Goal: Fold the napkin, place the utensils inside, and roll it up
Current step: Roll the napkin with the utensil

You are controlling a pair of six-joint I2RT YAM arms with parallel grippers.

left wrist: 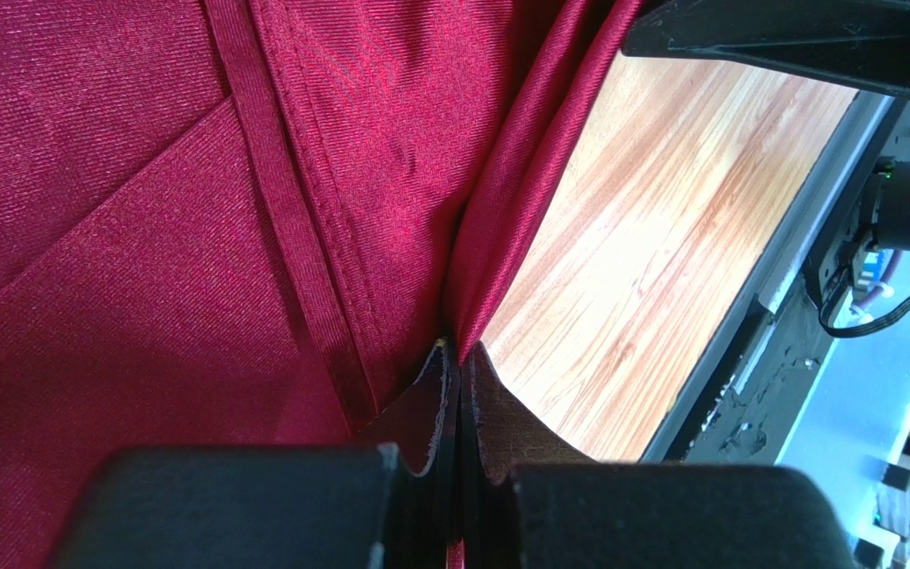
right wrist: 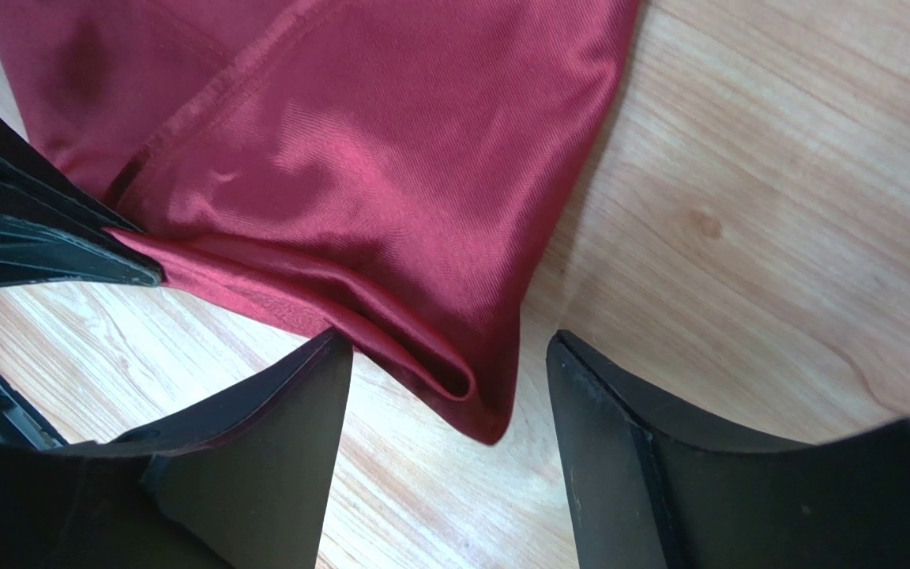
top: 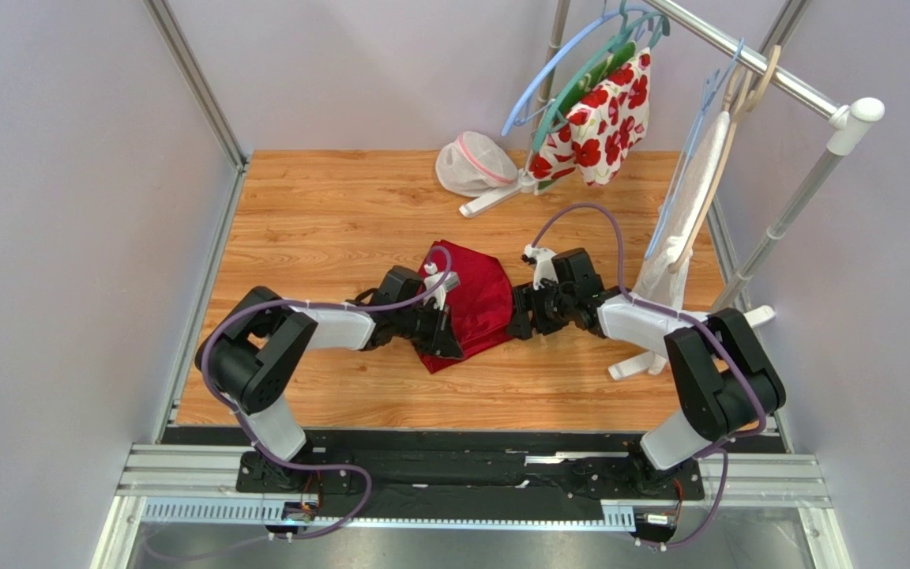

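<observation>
The dark red napkin (top: 472, 302) lies partly folded and bunched in the middle of the wooden counter (top: 329, 213), between the two arms. The left end effector (left wrist: 460, 368) is clenched on a fold at the napkin's edge, with cloth pinched between its fingers on the napkin's left side. The right end effector (right wrist: 448, 344) is released, its fingers spread on either side of a folded corner of the napkin resting on the wood. A flowered cloth (top: 600, 119) hangs from a rack (top: 768, 71) at the far edge.
</observation>
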